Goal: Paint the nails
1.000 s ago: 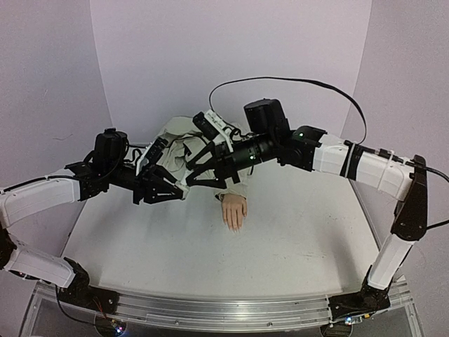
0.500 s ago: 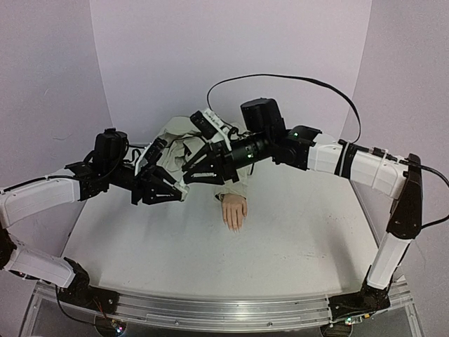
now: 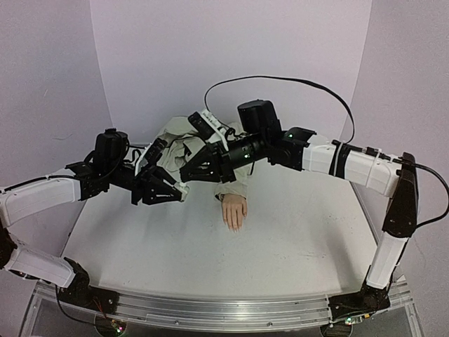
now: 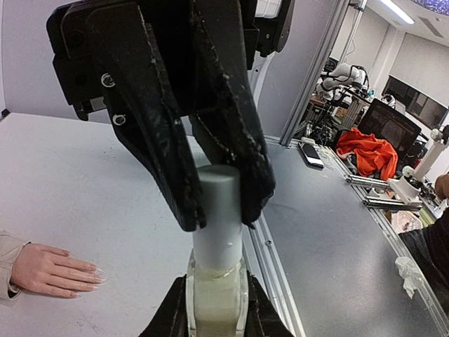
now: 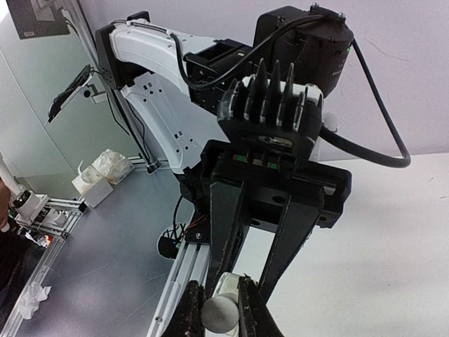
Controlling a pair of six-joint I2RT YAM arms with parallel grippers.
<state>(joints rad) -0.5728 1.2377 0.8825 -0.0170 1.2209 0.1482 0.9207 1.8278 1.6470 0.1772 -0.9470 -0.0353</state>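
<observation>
A small white bottle is held between both grippers, above the table to the left of the mannequin hand (image 3: 234, 209). My left gripper (image 4: 215, 286) is shut on its glass body (image 4: 214, 305). My right gripper (image 5: 219, 291) comes from the other side and is shut on the bottle's white cap (image 4: 216, 210), whose round end (image 5: 219, 315) shows between its fingers. The pale hand lies palm down, fingers toward the near edge, and its nails (image 4: 96, 274) look skin-coloured. In the top view the two grippers, left (image 3: 172, 191) and right (image 3: 189, 174), meet tip to tip and hide most of the bottle.
A beige sleeve (image 3: 231, 187) runs from the hand's wrist to crumpled cloth behind the arms. A black cable (image 3: 280, 78) loops over the right arm. Lavender walls close the back and sides. An aluminium rail (image 4: 270, 253) edges the white table (image 3: 295, 239).
The right arm has slid left toward the left gripper. Its jaws have shut on the bottle's cap. The left arm and the mannequin hand have not moved.
</observation>
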